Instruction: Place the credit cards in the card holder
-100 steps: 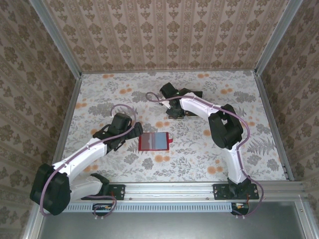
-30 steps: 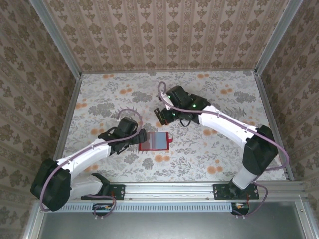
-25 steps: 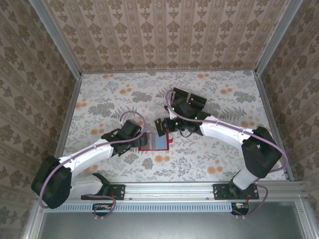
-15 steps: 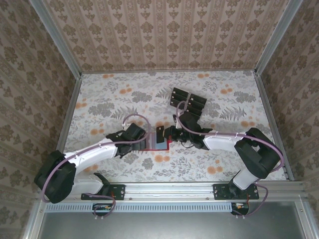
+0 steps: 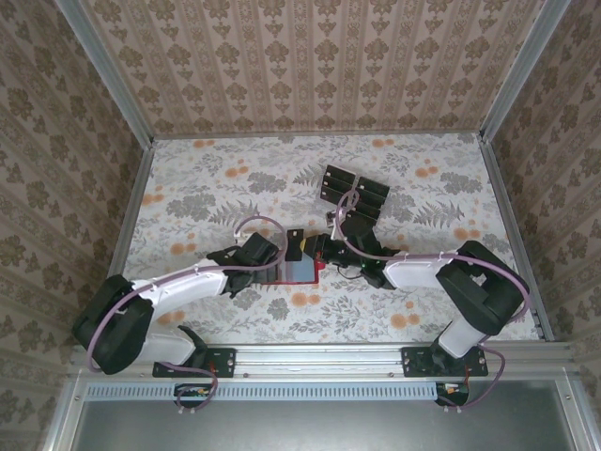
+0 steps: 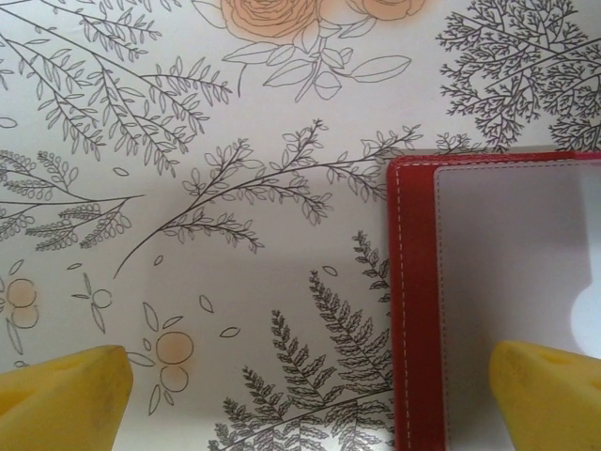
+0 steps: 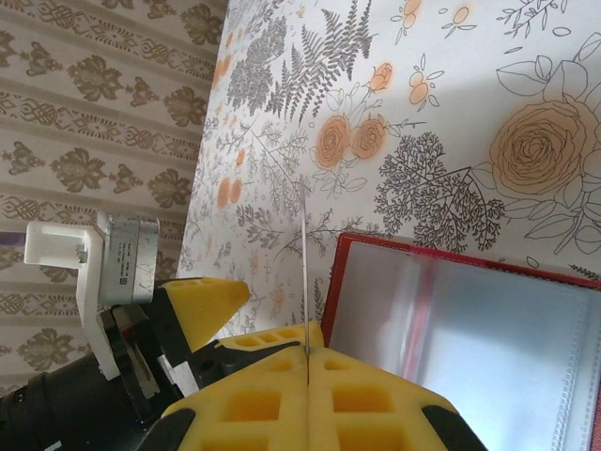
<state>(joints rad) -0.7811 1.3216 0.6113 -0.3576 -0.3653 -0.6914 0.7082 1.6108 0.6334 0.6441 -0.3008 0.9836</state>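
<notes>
1. Top external view: the card holder (image 5: 293,274) is lying flat on the floral table (image 5: 188,188), near its middle.
2. The left gripper (image 5: 269,260) is hanging at its left edge with jaws standing wide; in the left wrist view its yellow fingertips (image 6: 61,395) are straddling the red corner.
3. The right gripper (image 5: 306,248) is pinching one credit card (image 5: 295,241) tight, holding it over the holder's far edge; whether they are touching cannot be told.
4. The other credit cards (image 5: 355,193) are lying farther back, close together.
</notes>
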